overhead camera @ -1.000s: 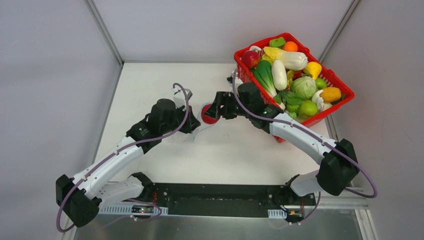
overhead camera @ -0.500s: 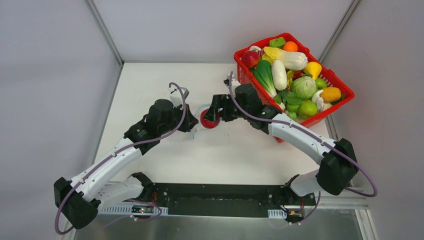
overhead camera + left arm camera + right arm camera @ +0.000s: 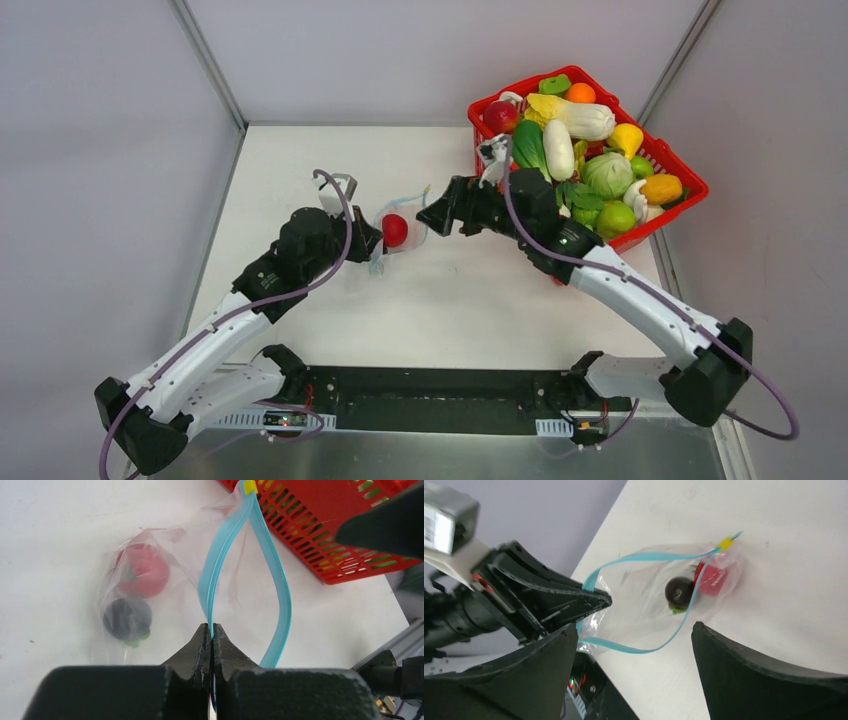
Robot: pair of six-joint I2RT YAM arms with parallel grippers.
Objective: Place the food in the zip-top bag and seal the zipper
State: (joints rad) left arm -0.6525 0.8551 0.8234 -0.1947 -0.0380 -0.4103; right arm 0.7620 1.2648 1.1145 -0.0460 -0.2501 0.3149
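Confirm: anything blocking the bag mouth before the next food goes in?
Nothing visible. The left gripper pinches one zipper strip, the zip-top bag mouth gapes, tomato and purple ball lie at the far end, and the right gripper hangs outside it, jaws open.

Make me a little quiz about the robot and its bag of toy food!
1. True or false: the zipper is sealed shut.
2. What is inside the zip-top bag? A) tomato and dark purple ball B) lemon and cabbage C) nothing
3. Which end effector stands open, holding nothing?
Key: 1 false, it gapes open. 2 A. 3 the right end effector.
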